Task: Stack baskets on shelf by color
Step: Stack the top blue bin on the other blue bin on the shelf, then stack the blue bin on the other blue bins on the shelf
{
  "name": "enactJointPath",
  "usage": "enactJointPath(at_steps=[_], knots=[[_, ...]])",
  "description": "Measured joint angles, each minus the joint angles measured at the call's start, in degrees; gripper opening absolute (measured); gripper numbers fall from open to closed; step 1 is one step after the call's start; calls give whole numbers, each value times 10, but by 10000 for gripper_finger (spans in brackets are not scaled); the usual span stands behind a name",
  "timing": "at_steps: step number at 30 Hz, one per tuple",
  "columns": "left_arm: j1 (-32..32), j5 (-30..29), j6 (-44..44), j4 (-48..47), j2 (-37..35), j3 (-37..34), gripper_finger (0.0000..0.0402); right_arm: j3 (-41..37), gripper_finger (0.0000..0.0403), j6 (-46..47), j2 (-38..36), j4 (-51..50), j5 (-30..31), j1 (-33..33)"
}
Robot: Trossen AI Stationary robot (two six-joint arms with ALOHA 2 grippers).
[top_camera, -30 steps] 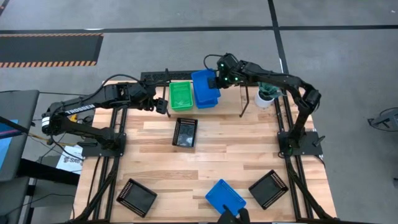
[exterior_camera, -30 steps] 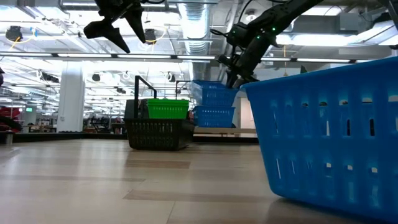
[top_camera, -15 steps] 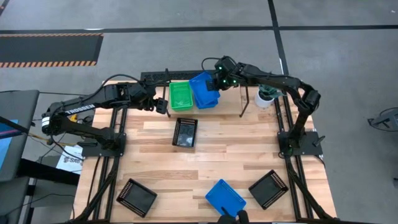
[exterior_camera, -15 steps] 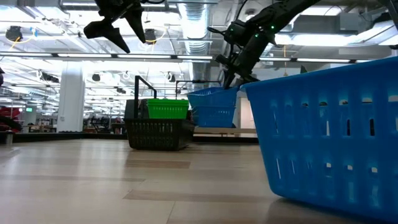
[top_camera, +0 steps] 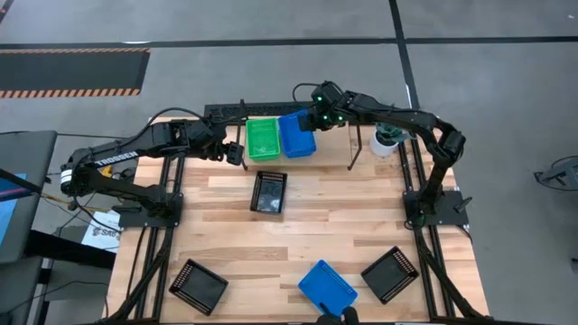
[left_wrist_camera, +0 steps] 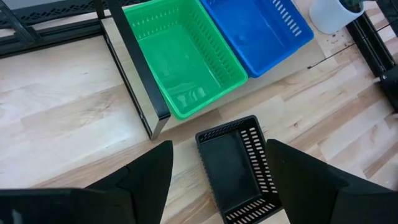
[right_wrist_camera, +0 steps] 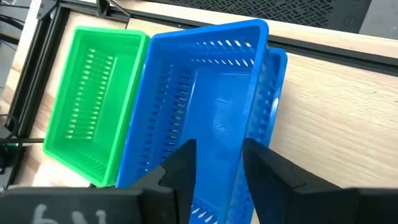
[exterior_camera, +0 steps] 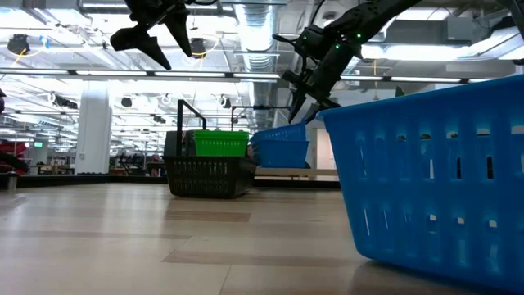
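Since a second ago the upper blue basket has dropped from its raised, tilted pose and now nests in the blue basket under it on the shelf at the far edge of the bench, and the right hand has spread its fingers. That hand hovers over the far end of the blue pair; in its wrist view the two fingers stand either side of the top basket's right-hand wall with a gap, and whether they touch it cannot be told. No basket hangs from it.

Just left of the blue pair on the shelf sits a green basket, touching them side by side. The left hand hangs in the air near the shelf's left end post, fingers wide apart and holding nothing.

One black basket lies on the bench near its middle, in front of the shelf. Along the near edge lie a black basket towards the left corner, a third blue basket at the middle, and another black basket towards the right. A white pot stands by the far right corner.
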Motion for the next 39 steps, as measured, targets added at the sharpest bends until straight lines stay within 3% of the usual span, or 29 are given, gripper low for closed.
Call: enactJointPath(at_steps=[14,18,25,34,39], knots=[[0,1,4,0,0,0,244,0,144,-8,-56,4,0,4],[0,14,5,-3,0,0,244,0,146,-25,-84,-50,0,28],[0,49,37,-51,0,0,244,-18,144,-14,-95,-168,0,164],[0,60,79,-64,0,0,244,-60,161,149,-119,-269,30,363],[0,61,108,-62,0,0,244,-68,179,199,-125,-289,-5,475]])
